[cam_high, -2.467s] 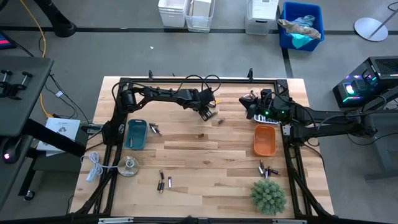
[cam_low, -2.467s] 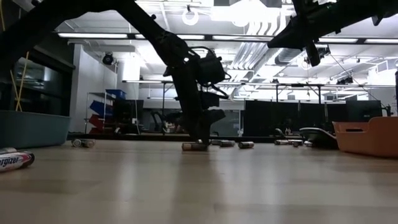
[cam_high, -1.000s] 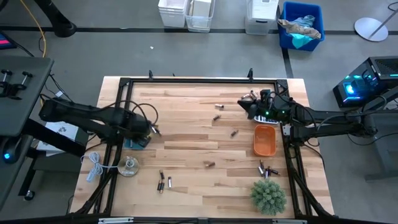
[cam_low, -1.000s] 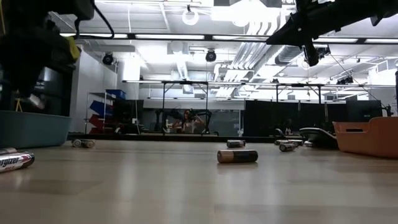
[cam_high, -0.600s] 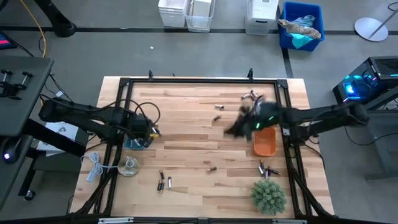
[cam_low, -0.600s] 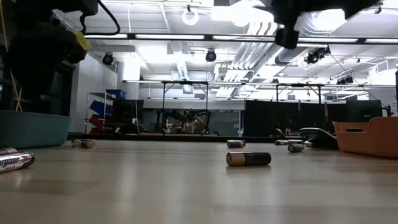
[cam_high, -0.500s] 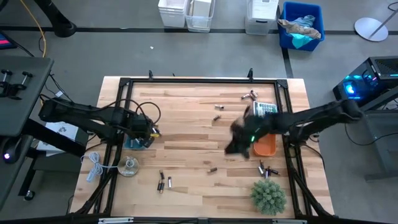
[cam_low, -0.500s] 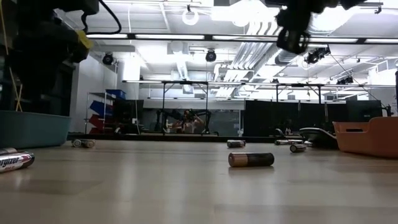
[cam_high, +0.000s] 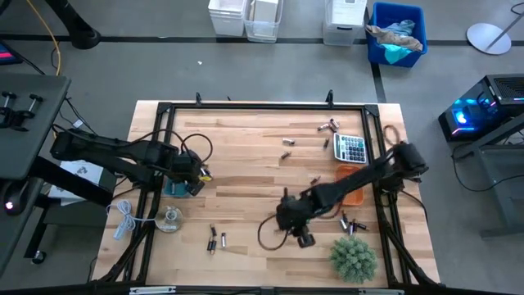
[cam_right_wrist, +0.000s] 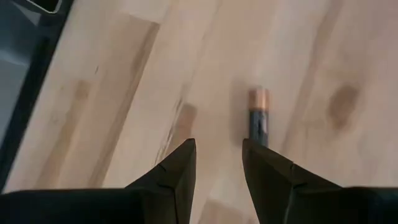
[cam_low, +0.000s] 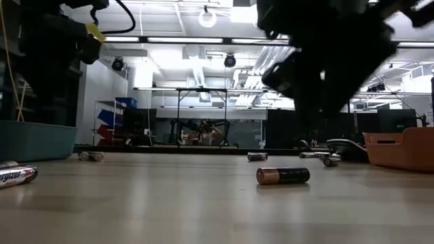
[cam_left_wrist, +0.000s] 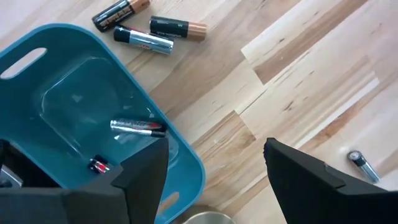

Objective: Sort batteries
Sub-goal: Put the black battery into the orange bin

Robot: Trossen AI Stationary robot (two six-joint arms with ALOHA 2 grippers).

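Batteries lie scattered on the wooden table: one [cam_right_wrist: 259,118] just ahead of my right gripper [cam_right_wrist: 217,144], also seen in the low view [cam_low: 283,175], and others near the far edge [cam_high: 330,125] and the near edge [cam_high: 214,239]. My right gripper [cam_high: 284,218] hangs open over the near middle of the table, pointing steeply down, its fingers short of that battery. My left gripper [cam_left_wrist: 216,146] stands open above the edge of the teal tray [cam_left_wrist: 74,93], which holds a silvery battery [cam_left_wrist: 138,126] and a small one [cam_left_wrist: 99,166]. Three batteries [cam_left_wrist: 149,28] lie beside the tray.
An orange tray [cam_high: 354,174] sits at the right, partly under my right arm, with a grey calculator [cam_high: 352,148] behind it. A green plant [cam_high: 354,256] stands at the near right. A coiled white cable [cam_high: 123,220] and a round object [cam_high: 169,219] lie at the near left.
My right gripper has swung from the far right corner toward the table's near middle, sinking and turning as it went. The battery there has rolled toward the near edge. My left gripper has risen and moved from the far middle of the table to over the teal tray.
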